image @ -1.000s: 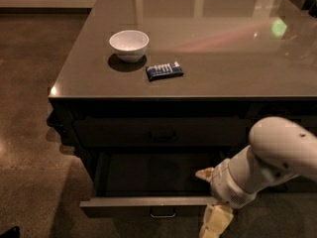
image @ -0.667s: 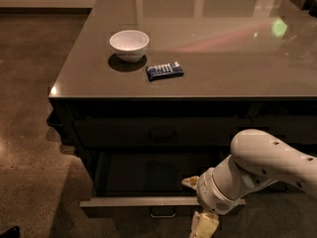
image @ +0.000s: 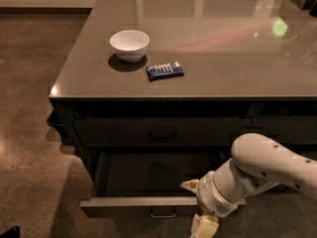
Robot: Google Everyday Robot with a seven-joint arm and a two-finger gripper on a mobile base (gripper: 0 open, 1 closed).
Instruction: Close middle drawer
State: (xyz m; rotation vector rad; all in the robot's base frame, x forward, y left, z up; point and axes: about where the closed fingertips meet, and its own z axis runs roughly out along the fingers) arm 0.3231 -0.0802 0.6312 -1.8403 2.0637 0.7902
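Observation:
The middle drawer (image: 138, 205) stands pulled out from the dark cabinet, its dark inner box open to view and its small silvery bar handle (image: 163, 213) at the front centre. My gripper (image: 198, 209) is at the right part of the drawer's front edge, on the end of my white arm (image: 262, 170). One cream finger (image: 189, 184) shows over the drawer's rim and another (image: 204, 227) hangs in front of the drawer face.
A shut top drawer with a darker handle (image: 162, 134) sits above the open one. On the glossy countertop (image: 223, 48) stand a white bowl (image: 129, 44) and a blue snack packet (image: 164, 71). Bare brown floor (image: 29, 133) lies to the left.
My arm and gripper have moved left along the drawer's front, closer to the handle. The drawer looks as far open as before.

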